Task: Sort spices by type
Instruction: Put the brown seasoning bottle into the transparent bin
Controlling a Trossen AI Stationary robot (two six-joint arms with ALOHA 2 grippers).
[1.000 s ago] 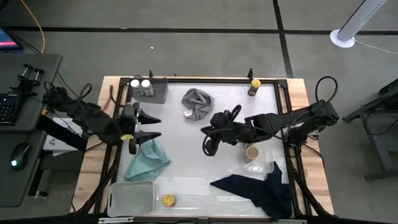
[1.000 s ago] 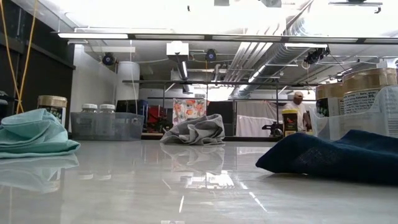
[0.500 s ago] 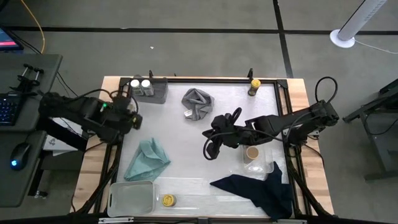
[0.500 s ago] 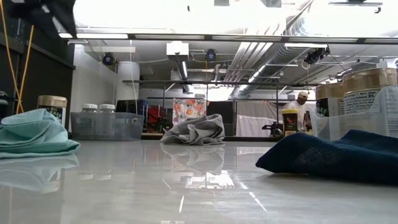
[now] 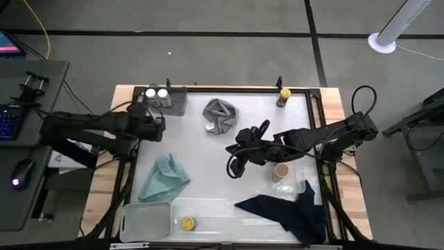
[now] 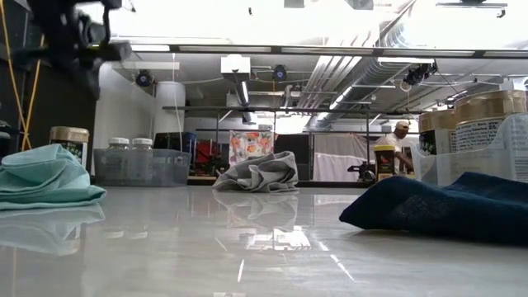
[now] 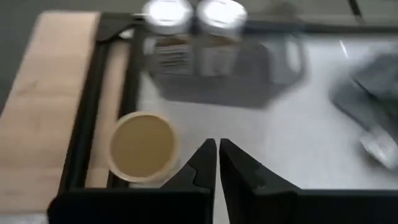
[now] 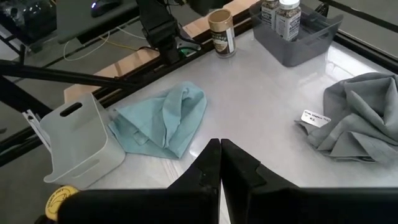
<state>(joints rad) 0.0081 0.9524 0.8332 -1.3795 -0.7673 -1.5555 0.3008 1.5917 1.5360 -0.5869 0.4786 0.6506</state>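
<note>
A white table top [image 5: 208, 160] framed by a dark rail is seen from above, with two dark arms reaching in from opposite sides.

The largest loose item is a navy cloth [image 5: 288, 212], lying crumpled at the near right corner. A teal cloth [image 5: 164, 177] is spread near the left edge, and a grey cloth [image 5: 220, 114] with a small white tag is bunched near the far middle. An empty pale grey tray [image 5: 147, 221] is set at the near left corner. A dark grey tray [image 5: 175, 101] stands at the far left corner, and a clear tray [image 5: 297, 185] sits on the right, just beside the navy cloth.

The left gripper [image 7: 217, 163] is held above the far left edge of the table, near the dark grey tray. Its fingers are pressed together and nothing is held. The right gripper [image 8: 220, 163] is held over the middle of the table, fingers likewise closed on nothing.

The spices are scattered. Two white-capped jars [image 5: 157, 94] are standing side by side in the dark grey tray. A tan-topped jar [image 7: 142, 146] is placed upright by the left rail, just beside the left gripper's closed tips and apart from them. Another tan-topped jar [image 5: 281, 170] is seen inside the clear tray. A yellow-capped jar [image 5: 284, 94] stands at the far right edge by the rail, and a second yellow-capped jar [image 5: 187, 223] is set at the near edge, just beside the pale grey tray.

In the level view, a person [image 6: 402, 136] is visible far off in the room behind.
</note>
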